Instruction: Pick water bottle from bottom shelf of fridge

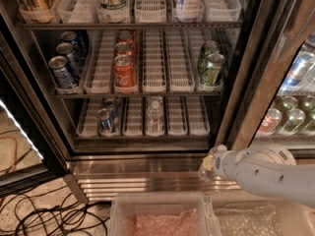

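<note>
The fridge (236, 97) stands open in front of me, with a black frame and a ribbed steel base. On its bottom shelf (170, 132), a wire rack with white lane trays, a small clear water bottle (155, 118) stands in the middle lane. What looks like a second clear bottle stands right behind it. My gripper (208, 165) is at the end of the white arm, low and to the right of the bottle. It is outside the fridge, in front of the steel base and below the shelf.
Blue cans (106, 119) stand in a left lane of the bottom shelf. The rack above holds blue, red (123, 73) and green cans (211, 69). The door frame (266, 77) rises at the right. Clear bins (157, 215) sit below. Black cables (44, 215) lie on the floor at the left.
</note>
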`<state>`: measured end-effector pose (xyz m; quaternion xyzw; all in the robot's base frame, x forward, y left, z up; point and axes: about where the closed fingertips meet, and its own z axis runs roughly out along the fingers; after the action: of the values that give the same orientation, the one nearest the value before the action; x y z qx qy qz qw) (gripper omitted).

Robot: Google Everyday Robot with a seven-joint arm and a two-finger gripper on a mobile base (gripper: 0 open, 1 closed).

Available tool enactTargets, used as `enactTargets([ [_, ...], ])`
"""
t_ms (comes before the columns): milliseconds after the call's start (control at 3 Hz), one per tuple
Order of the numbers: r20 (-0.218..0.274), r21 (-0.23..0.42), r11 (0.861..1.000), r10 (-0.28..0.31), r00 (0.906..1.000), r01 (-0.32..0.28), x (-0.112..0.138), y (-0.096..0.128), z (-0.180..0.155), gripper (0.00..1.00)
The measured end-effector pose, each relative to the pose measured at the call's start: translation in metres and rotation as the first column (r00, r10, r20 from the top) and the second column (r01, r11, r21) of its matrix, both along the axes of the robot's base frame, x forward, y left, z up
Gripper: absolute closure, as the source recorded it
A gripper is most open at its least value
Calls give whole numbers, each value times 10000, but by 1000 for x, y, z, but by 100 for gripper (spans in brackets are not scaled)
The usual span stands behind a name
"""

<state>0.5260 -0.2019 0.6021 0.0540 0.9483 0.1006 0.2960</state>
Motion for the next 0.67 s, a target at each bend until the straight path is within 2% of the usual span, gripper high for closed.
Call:
enactTargets([
  [333, -331, 480, 9986, 246, 9991, -230, -9, 28, -18, 100],
  [667, -1268, 1423, 9898, 285, 9915, -102, -34, 65, -58, 100],
])
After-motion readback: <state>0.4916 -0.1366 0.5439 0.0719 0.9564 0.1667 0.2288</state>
